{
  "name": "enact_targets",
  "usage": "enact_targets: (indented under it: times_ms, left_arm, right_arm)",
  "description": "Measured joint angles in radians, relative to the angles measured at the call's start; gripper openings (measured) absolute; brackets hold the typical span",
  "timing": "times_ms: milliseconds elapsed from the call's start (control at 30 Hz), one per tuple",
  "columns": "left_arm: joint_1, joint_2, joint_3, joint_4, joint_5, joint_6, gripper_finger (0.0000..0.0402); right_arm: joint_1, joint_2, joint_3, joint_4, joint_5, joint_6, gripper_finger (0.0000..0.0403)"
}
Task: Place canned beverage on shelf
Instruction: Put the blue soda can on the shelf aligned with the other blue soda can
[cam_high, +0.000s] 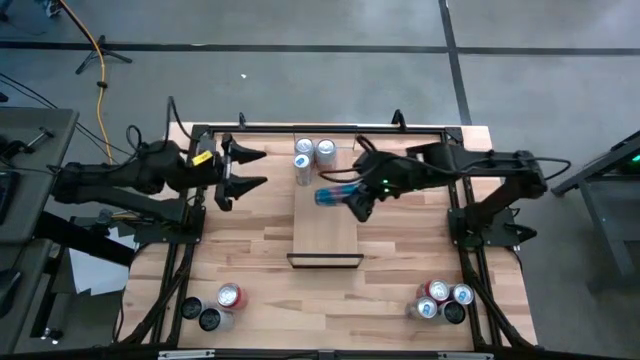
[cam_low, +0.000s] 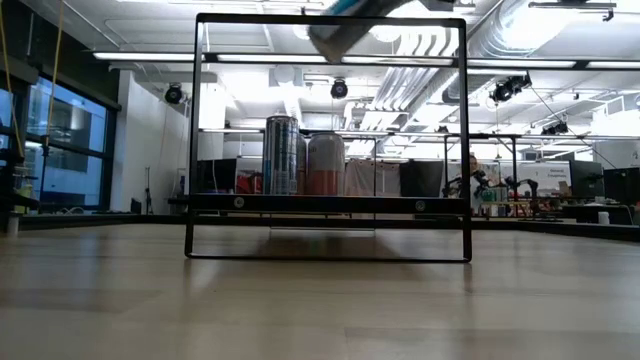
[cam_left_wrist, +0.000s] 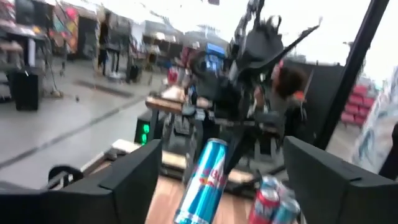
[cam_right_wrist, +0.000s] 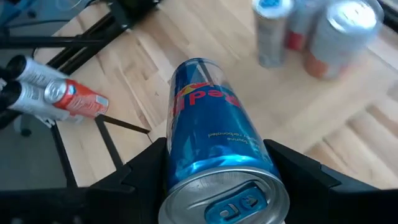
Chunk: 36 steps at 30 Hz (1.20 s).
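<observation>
Blue can (cam_high: 333, 196) lies tilted in the right claw (cam_high: 352, 201), clamped between its fingers above the shelf (cam_high: 325, 236), just below the frame's centre in the high view. Three cans (cam_high: 313, 155) stand on the shelf's far end, near the top of the frame. Left claw (cam_high: 252, 169), at centre left, stands wide and holds nothing, beside the shelf over the desk (cam_high: 250, 260).

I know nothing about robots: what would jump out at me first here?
The blue can, gripped sideways in the right claw above the shelf. Beyond it, three cans stand at the shelf's far end. The left claw hangs open beside the shelf, holding nothing.
</observation>
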Motion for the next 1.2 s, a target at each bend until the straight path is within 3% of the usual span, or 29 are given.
enact_targets:
  times_ms: [133, 333, 833, 1200]
  left_arm:
    - [-0.001, 0.058, 0.058, -0.059, 0.059, -0.002, 0.0323]
    - [0.0, 0.138, 0.075, -0.066, 0.126, -0.001, 0.0325]
    - [0.0, 0.31, 0.075, -0.1, 0.131, 0.019, 0.0324]
    - [0.0, 0.342, 0.075, -0.101, 0.131, 0.026, 0.0324]
  right_arm:
    - [-0.001, 0.092, 0.103, -0.016, -0.013, -0.087, 0.0222]
    - [-0.018, 0.169, 0.215, -0.07, -0.055, -0.159, 0.0222]
    - [-0.024, 0.173, 0.224, -0.075, -0.075, -0.182, 0.0222]
    - [-0.024, 0.172, 0.224, -0.075, -0.094, -0.201, 0.0222]
